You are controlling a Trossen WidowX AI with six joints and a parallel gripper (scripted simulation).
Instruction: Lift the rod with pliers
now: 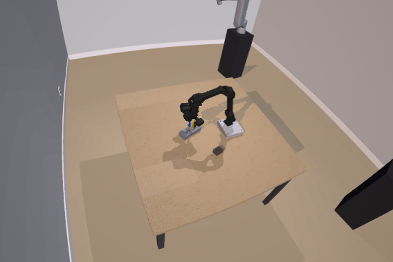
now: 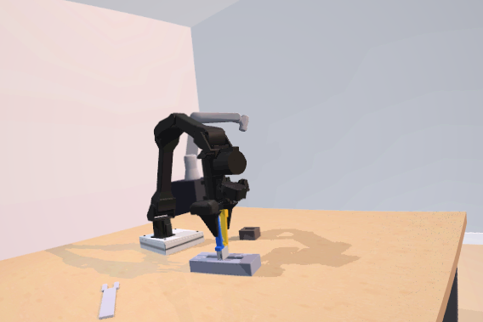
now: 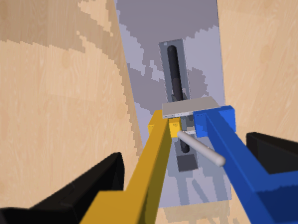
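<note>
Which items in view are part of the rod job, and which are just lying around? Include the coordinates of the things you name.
Part of the job:
- locking pliers [image 1: 193, 124] [image 2: 224, 228] [image 3: 156, 160], yellow and blue handles
- rod [image 3: 174, 67], dark, in the channel
- grey channel block [image 1: 185, 135] [image 2: 221, 267] [image 3: 202, 187]
- dark holster [image 1: 217, 151] [image 2: 249, 234], going by its slot

Apparently just lying about:
- flat pale forked piece [image 2: 108, 302], near the table's edge in the exterior view

Yellow-and-blue pliers handles [image 1: 193, 125] [image 2: 224, 228] [image 3: 153, 167].

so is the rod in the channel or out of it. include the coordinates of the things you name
In: the black rod [image 3: 175, 72] lies lengthwise inside the narrow slot of the gray block [image 2: 223, 267] [image 3: 142, 15].
</note>
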